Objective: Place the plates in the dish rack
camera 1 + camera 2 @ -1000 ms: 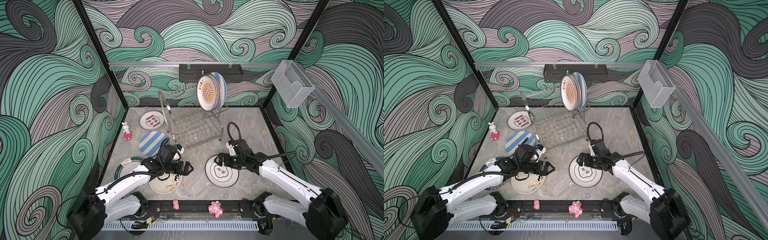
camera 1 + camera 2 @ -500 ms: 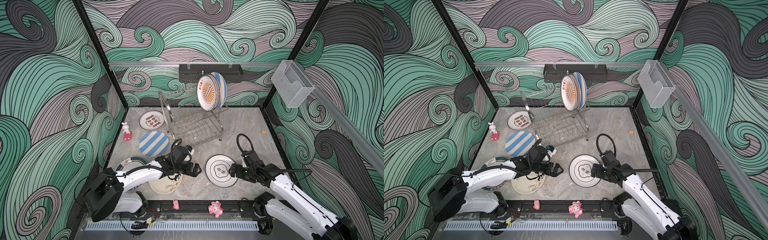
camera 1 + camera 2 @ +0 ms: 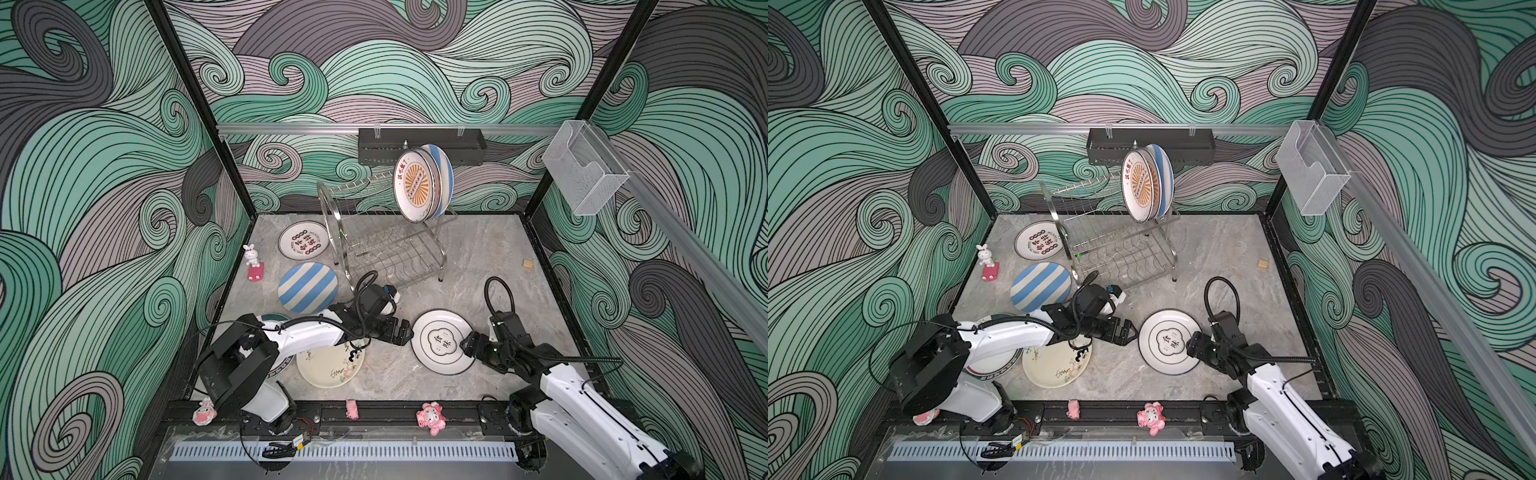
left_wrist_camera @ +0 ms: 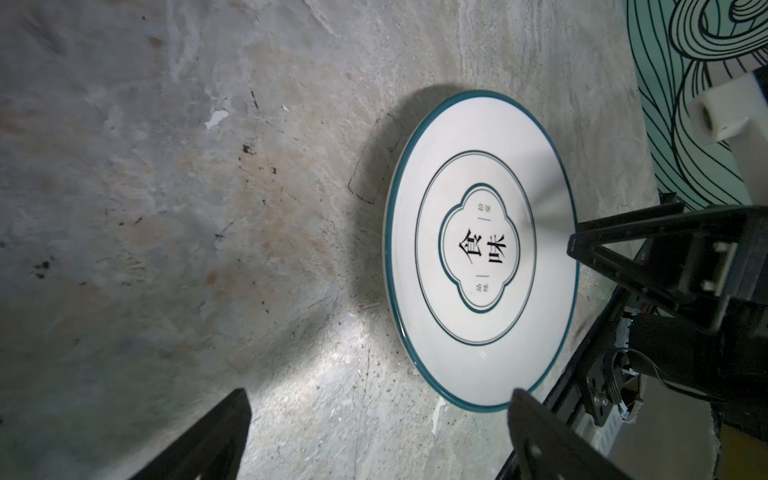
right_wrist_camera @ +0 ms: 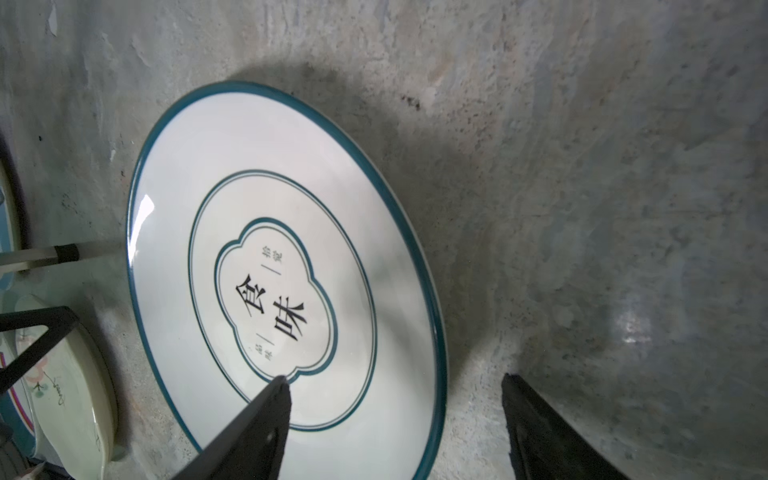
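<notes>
1. Position: the cloud plate lies flat, face up, on the marble tabletop, directly between the two grippers and well apart from the dish rack behind it.
2. The right gripper is the nearer one. In the right wrist view its jaws stand apart and straddle the rim, with one finger over the plate's face and the other off the plate above the bare table. Nothing is clamped yet.
3. The left gripper sits just beside the opposite rim with its jaws spread wide and empty. Whether it touches the plate cannot be told.
4. Being round, the plate has no long axis. Only its thin edge offers a hold, so the coming move likely depends on the right jaws closing across that rim.
5. The plate is glossy white with a dark teal rim, a thin inner ring and a cloud-shaped outline around black characters.
6. On the rack's upper tier the orange sunburst plate stands on edge, with a blue-striped plate behind it.
</notes>
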{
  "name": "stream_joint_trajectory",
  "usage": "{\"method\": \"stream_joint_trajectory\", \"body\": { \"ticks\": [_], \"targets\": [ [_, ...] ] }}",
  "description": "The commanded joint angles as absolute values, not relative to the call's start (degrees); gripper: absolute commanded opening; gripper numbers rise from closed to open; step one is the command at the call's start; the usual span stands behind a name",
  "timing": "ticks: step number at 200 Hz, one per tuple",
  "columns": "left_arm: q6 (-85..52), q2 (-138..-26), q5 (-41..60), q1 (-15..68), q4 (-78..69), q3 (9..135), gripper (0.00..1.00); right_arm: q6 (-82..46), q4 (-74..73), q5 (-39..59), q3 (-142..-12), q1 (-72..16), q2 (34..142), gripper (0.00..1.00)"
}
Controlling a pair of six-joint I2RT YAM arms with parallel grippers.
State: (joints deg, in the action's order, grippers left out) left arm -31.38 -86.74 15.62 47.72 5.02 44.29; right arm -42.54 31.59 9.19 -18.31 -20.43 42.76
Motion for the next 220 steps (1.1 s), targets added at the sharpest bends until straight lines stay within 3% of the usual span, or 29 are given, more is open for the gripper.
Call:
{"method": "stream_joint_trajectory", "body": {
  "ticks": [1, 57, 84, 126, 190, 220],
  "targets": [
    [-30.41, -88.14, 16.61, 48.16, 4.96, 46.66, 0.99, -43.40, 28.10, 12.41, -16.87, -18.90, 43.00, 0.80],
    [-30.01, -91.38, 17.10, 48.14, 4.29, 49.13, 0.99, -46.17, 23.26, 15.57, -12.31, -16.88, 42.48, 0.73],
    [-29.88, -93.95, 18.69, 48.32, 3.82, 50.80, 0.98, -47.09, 22.46, 15.84, -10.83, -16.36, 41.18, 0.48],
    [-29.28, -96.70, 20.23, 48.60, 4.07, 52.47, 0.97, -46.85, 22.00, 16.40, -10.13, -15.66, 40.88, 0.29],
    [-30.08, -99.40, 24.19, 49.62, 3.34, 55.20, 0.95, -47.11, 16.16, 20.71, -9.40, -15.21, 36.92, 0.05],
    [-30.37, -100.27, 24.70, 50.84, 3.34, 56.32, 0.94, -47.36, 16.38, 21.76, -9.67, -15.04, 33.72, 0.03]
  ]
}}
